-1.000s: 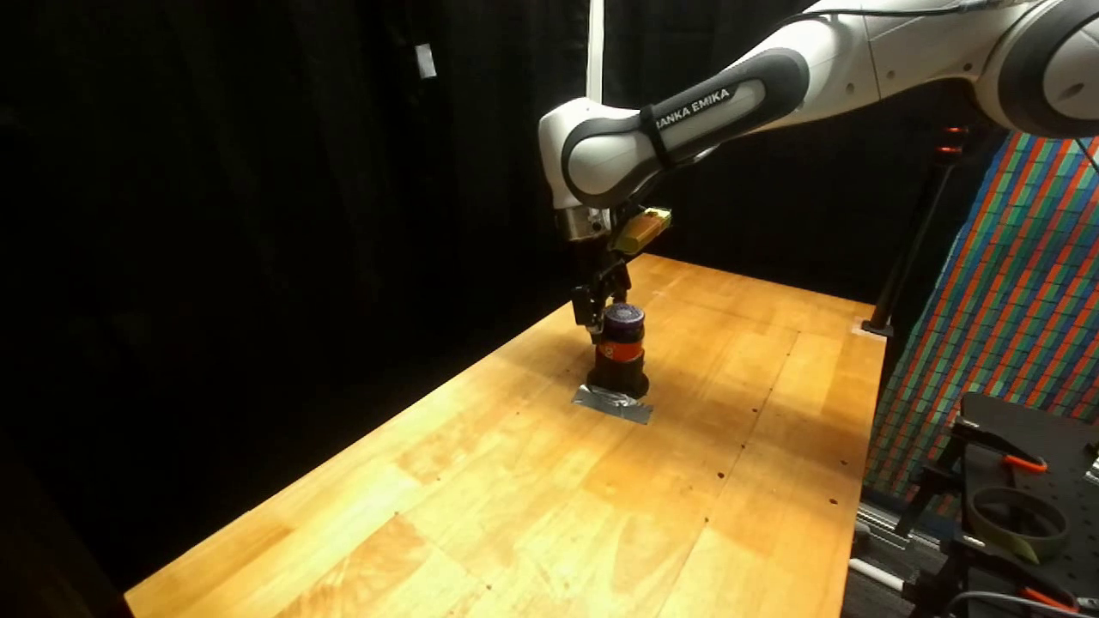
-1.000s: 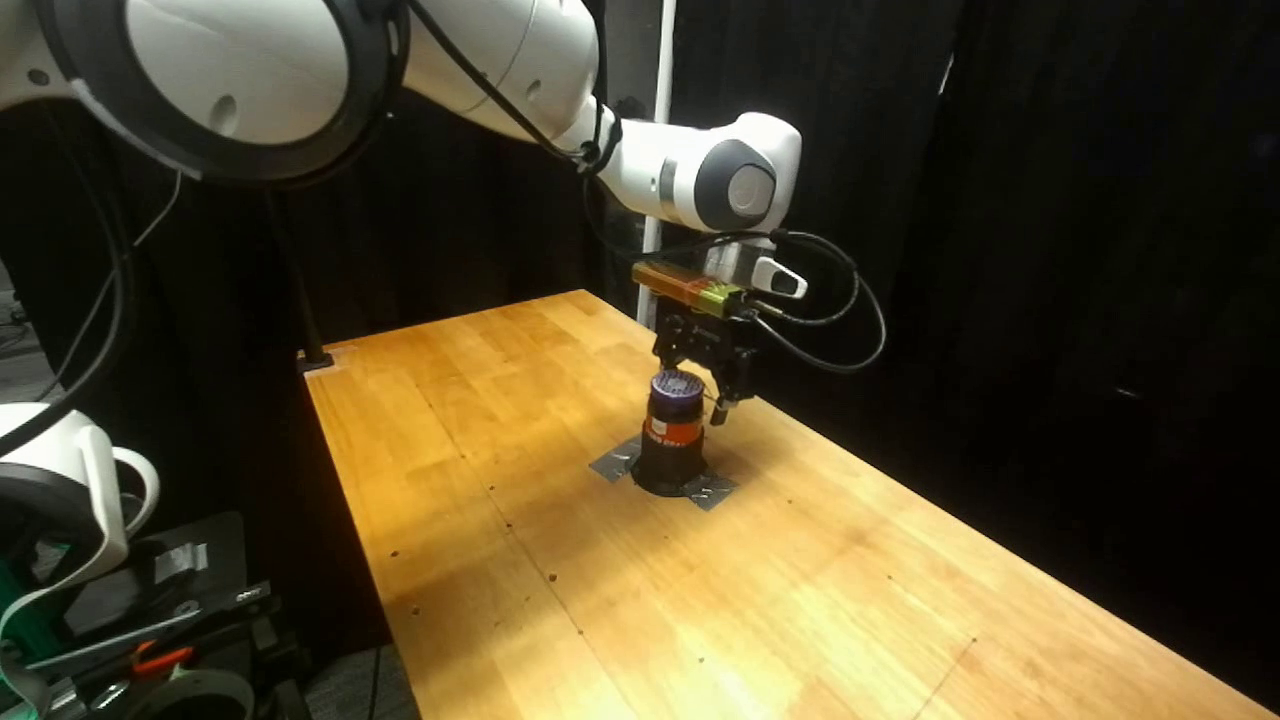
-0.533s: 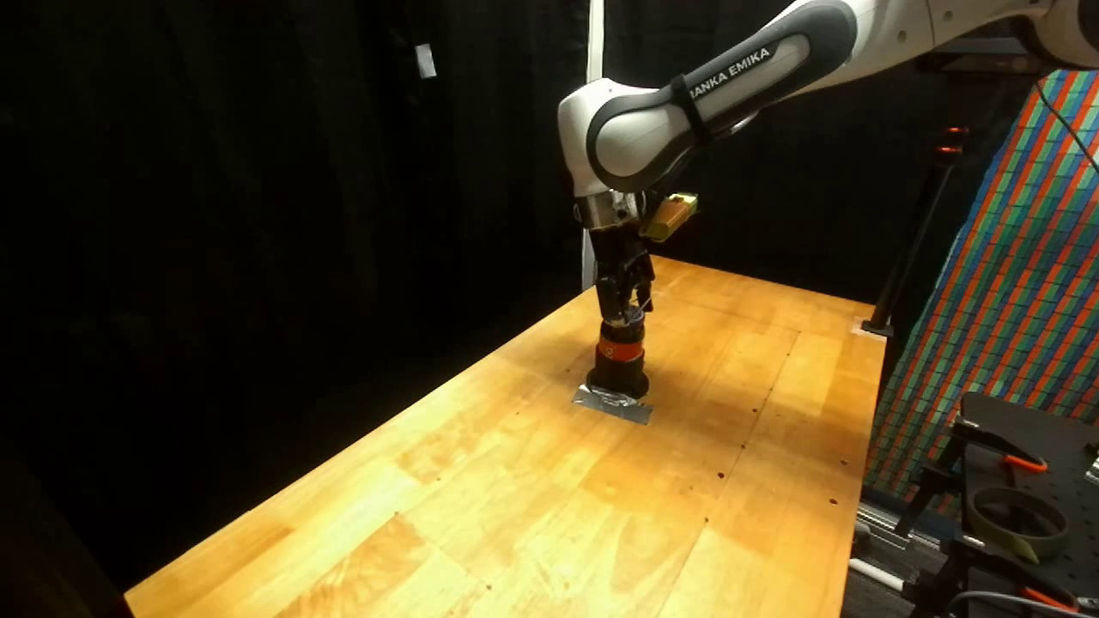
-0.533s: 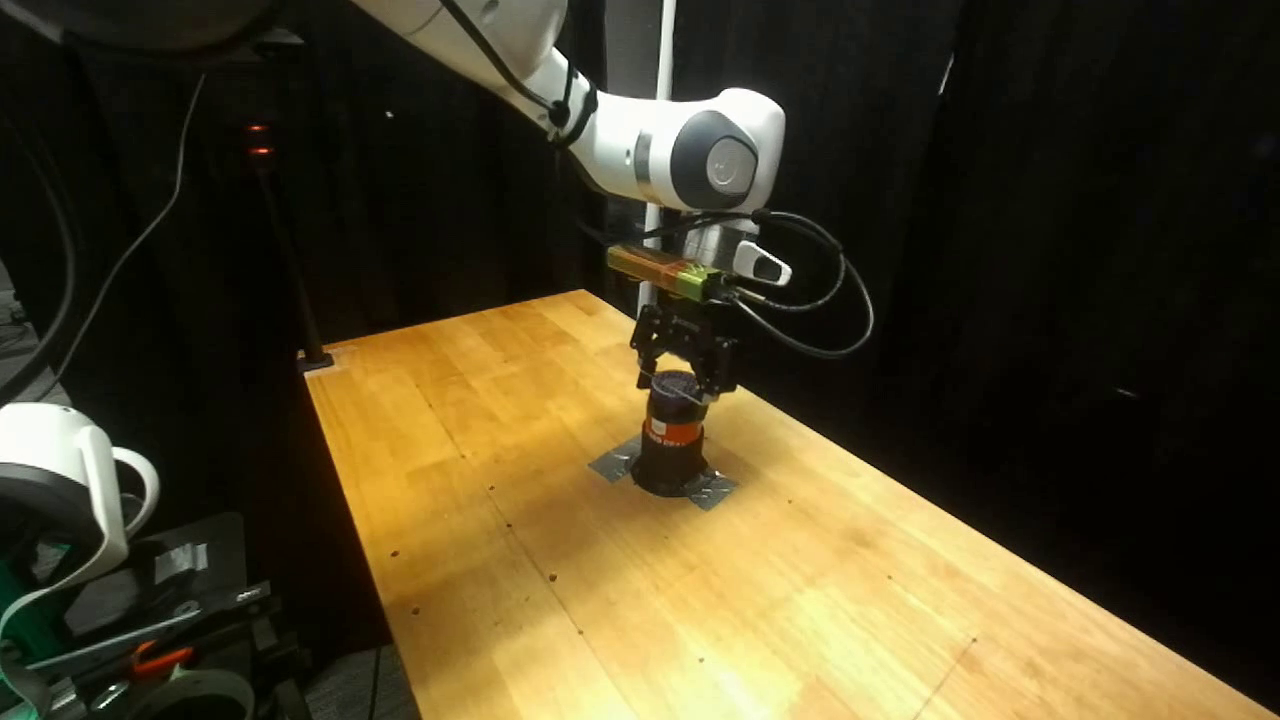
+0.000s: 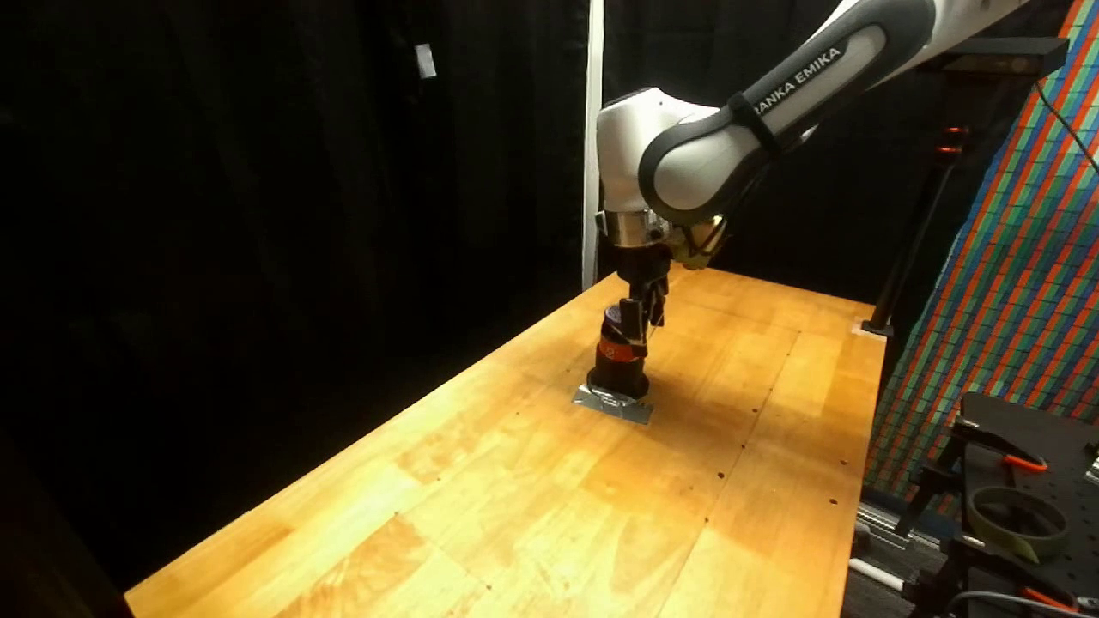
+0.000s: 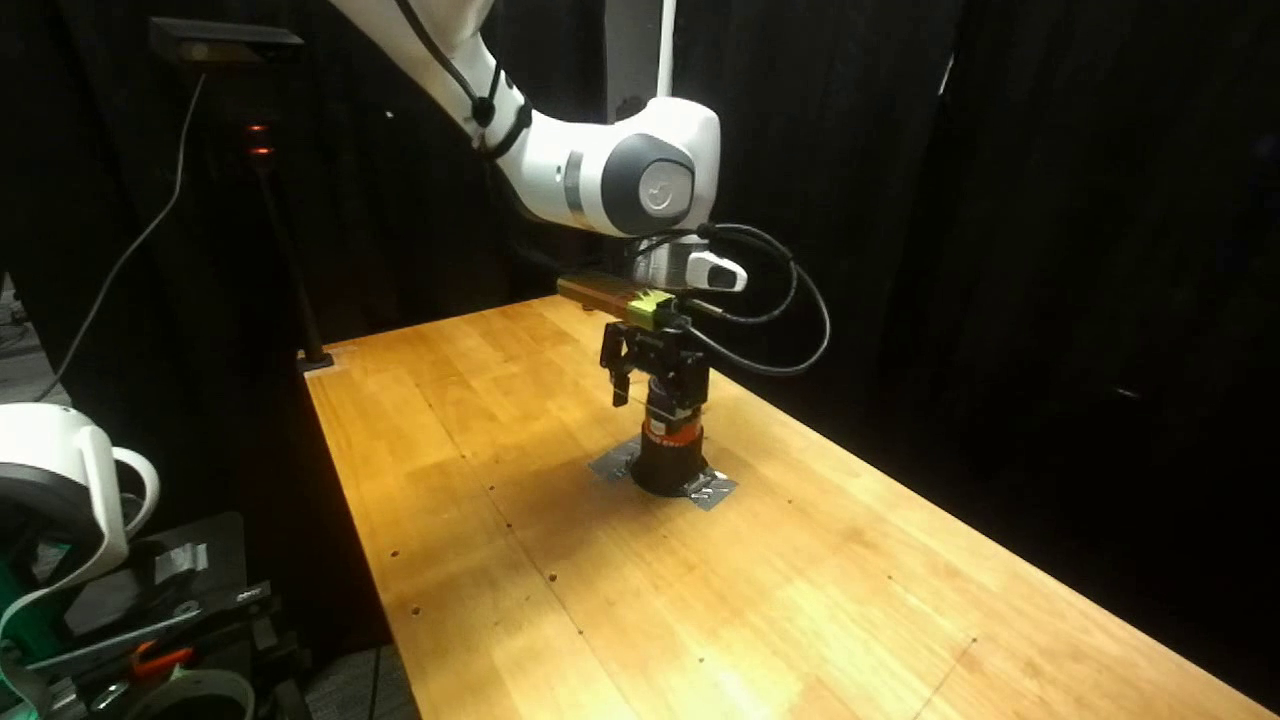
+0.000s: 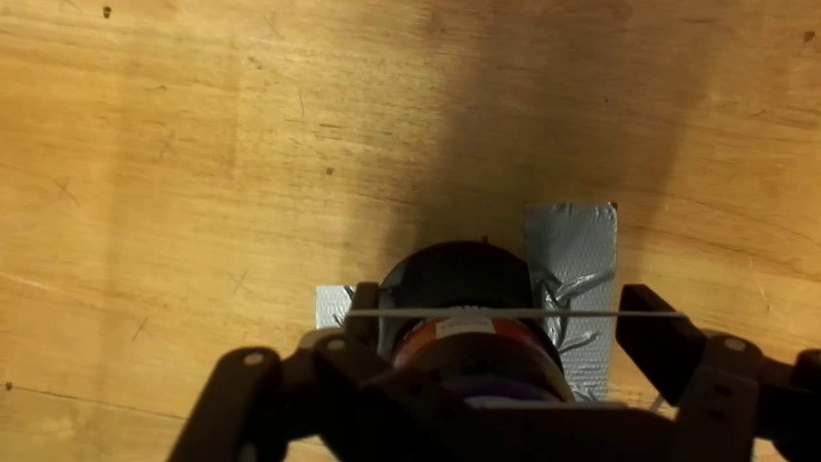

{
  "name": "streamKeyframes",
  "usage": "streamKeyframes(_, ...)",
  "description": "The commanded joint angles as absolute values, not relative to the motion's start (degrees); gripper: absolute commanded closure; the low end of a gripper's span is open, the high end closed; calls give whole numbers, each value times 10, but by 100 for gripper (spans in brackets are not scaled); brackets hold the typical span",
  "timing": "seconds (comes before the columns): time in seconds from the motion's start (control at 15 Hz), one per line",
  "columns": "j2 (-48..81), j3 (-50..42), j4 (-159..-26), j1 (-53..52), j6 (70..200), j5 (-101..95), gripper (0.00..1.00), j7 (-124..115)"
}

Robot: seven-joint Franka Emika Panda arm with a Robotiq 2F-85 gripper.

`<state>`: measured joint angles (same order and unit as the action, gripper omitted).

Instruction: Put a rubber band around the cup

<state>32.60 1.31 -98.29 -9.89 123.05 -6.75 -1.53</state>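
The cup (image 6: 672,434) stands upright on the table, with an orange-red band, a dark upper part and a dark base; it also shows in an exterior view (image 5: 615,352) and the wrist view (image 7: 474,343). My gripper (image 6: 655,401) is open, at the height of the cup's upper part. One finger overlaps the cup in both exterior views; I cannot tell whether it touches. A thin pale rubber band (image 7: 468,313) is stretched between the two spread fingertips. In the wrist view it crosses in front of the cup's orange-red part. The cup's top is mostly hidden by the gripper.
Grey tape (image 5: 614,404) lies at the cup's base on the wooden table (image 5: 532,515). A pole stand (image 5: 877,328) is at a table corner. A black cart (image 5: 1030,446) with a tape roll (image 5: 1022,521) stands beside the table. Dark curtains hang behind.
My gripper has risen, passed across the cup's top and come down again on the cup's other side, with the band stretched on its open fingers. The cup has not moved.
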Motion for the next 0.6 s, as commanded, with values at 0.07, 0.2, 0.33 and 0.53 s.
streamKeyframes(0.07,235,11,-1152,-107,1409,-107,42,-53)
streamKeyframes(0.2,211,6,-1210,-108,1496,-120,58,-71)
streamKeyframes(0.33,186,-10,-1273,-117,1590,-145,73,-103)
streamKeyframes(0.53,146,-78,-1370,-167,1739,-218,84,-192)
